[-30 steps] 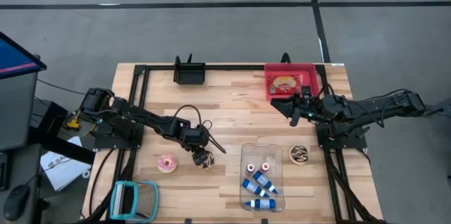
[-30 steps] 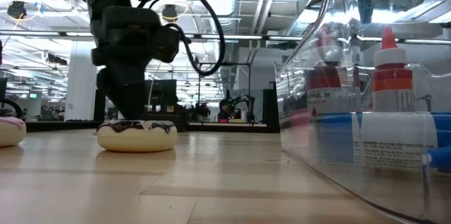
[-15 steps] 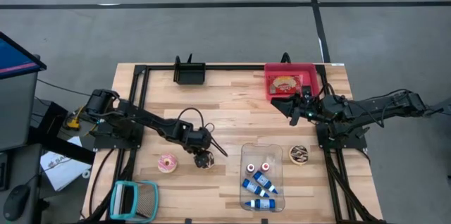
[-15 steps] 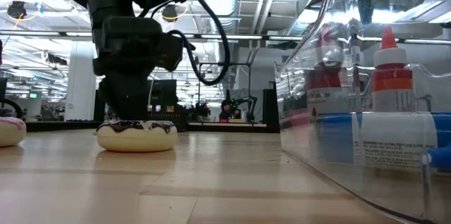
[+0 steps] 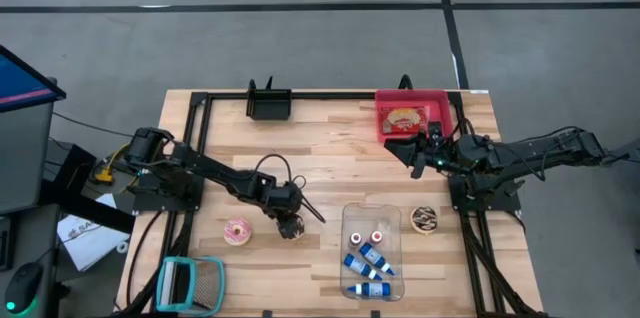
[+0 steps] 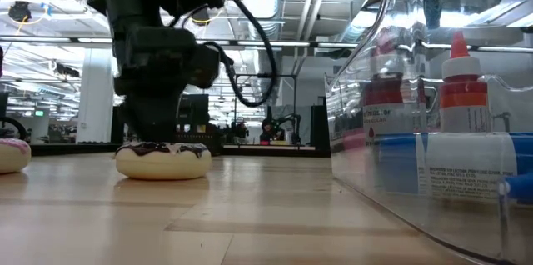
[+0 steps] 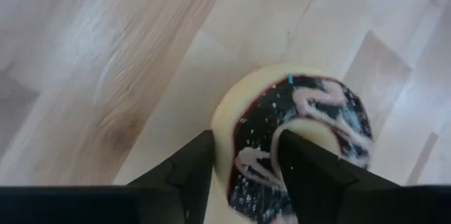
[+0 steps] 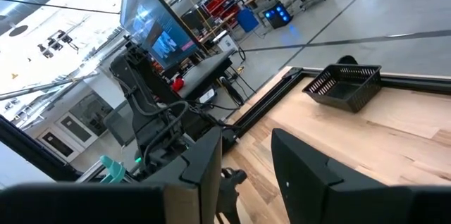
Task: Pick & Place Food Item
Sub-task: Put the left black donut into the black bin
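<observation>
Straddling the chocolate-iced donut (image 7: 296, 139) mid-table, left of the clear bin (image 5: 371, 250), the left gripper (image 7: 243, 157) has one finger in its hole, one outside, rim between. Its body hides the contact from above. The right gripper (image 8: 246, 157) waits raised, fingers apart.

A chocolate-iced donut (image 6: 162, 160) is seen flat on the wooden table (image 6: 250, 223), with a dark gripper (image 6: 154, 136) set down onto it from above. A pink donut (image 6: 12, 155) is cut off at left. A clear bin (image 6: 433, 132) with bottles (image 6: 462, 123) stands right.
</observation>
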Available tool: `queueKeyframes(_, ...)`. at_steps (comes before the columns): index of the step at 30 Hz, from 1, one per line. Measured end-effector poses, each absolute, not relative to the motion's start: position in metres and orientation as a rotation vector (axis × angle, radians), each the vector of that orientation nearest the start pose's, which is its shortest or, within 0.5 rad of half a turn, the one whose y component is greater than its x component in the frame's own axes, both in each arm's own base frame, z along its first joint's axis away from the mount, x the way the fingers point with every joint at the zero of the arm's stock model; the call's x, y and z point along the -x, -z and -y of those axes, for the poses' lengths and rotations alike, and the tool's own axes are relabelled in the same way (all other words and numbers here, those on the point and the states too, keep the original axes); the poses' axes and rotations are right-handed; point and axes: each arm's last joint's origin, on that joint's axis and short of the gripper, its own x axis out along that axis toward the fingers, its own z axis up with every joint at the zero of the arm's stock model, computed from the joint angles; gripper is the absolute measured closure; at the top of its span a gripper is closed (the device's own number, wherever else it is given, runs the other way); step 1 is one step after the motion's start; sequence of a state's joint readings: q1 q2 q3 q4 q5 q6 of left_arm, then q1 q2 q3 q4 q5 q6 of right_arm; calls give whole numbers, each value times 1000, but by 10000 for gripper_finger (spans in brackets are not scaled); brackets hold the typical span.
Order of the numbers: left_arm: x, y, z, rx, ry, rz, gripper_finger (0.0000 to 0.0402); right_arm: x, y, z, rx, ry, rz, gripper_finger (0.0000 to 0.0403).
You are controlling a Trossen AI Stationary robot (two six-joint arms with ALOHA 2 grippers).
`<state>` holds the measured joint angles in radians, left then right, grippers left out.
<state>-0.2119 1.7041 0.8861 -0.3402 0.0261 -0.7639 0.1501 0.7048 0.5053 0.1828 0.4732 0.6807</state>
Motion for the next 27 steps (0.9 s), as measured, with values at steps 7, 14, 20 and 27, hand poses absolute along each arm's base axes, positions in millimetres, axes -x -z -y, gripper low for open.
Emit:
queueKeyframes(7,-300,-135,66,585,-232,-1176,296,-164,-283,-12,-668,318,89,285)
queueKeyframes(14,-298,-148,57,604,-250,-1141,348,-165,-282,-12,-667,319,86,285)
queueKeyframes(20,-295,-159,46,617,-353,-1078,367,-165,-281,-12,-664,322,75,285)
queueKeyframes(27,-284,-186,18,657,-692,-855,361,-164,-280,-12,-663,326,65,285)
